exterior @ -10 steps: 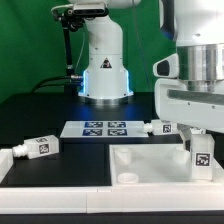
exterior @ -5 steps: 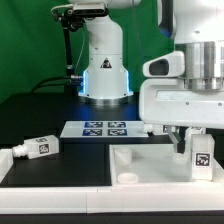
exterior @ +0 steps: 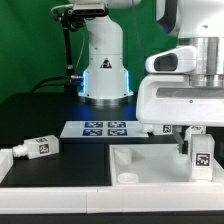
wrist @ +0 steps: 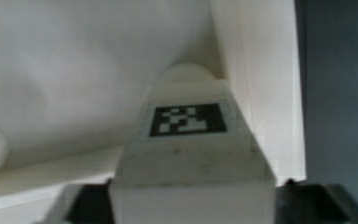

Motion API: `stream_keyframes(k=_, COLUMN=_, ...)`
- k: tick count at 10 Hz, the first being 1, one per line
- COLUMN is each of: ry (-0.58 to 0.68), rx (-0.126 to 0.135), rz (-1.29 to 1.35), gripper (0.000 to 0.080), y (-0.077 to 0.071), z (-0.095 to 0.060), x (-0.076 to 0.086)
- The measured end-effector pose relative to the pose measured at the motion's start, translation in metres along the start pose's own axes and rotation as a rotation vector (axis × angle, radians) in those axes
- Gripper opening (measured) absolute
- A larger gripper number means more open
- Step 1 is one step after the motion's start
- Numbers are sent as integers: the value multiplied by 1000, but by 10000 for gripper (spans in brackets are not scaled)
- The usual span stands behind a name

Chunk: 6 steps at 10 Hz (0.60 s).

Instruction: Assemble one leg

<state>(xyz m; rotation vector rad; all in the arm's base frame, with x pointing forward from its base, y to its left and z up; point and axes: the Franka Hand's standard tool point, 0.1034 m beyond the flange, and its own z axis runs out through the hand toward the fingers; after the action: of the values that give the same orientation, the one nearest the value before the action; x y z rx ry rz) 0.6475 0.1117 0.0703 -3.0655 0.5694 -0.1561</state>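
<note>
Leg [wrist: 190,150], a small white plastic tagged peg, stands upright between the gripper's [exterior: 190,140] jaws, which are closing on it over the large white tray-like frame [exterior: 150,165], the peg already in a socket.

A black bench [exterior: 50,175] fills the foreground of the exterior view, its surface dark and matte. Behind it hangs a dark green backdrop [exterior: 25,45], evenly lit. The marker board [exterior: 103,129] lies flat on the bench in front of the robot's base.

leg [exterior: 200,157]: matt white plastic, printed tag. frame [exterior: 150,165] beside it: smooth white plastic. table [exterior: 40,115]: matt black.
</note>
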Motion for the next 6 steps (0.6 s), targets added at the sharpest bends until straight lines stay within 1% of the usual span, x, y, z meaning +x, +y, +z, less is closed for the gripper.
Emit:
stream_keyframes(k=1, ry=0, rx=-1, rz=56, gripper=285, y=1, z=0, x=0)
stream_keyframes(k=2, ry=0, rx=-1, rz=102, gripper=285, y=1, z=0, x=1)
stream_keyframes(k=5, ry=-21, rx=-22, rz=589, gripper=285, y=6, z=1, x=1)
stream_keyframes(k=6, ry=-29, rx=-16, rz=778, gripper=285, y=8, z=1, x=1)
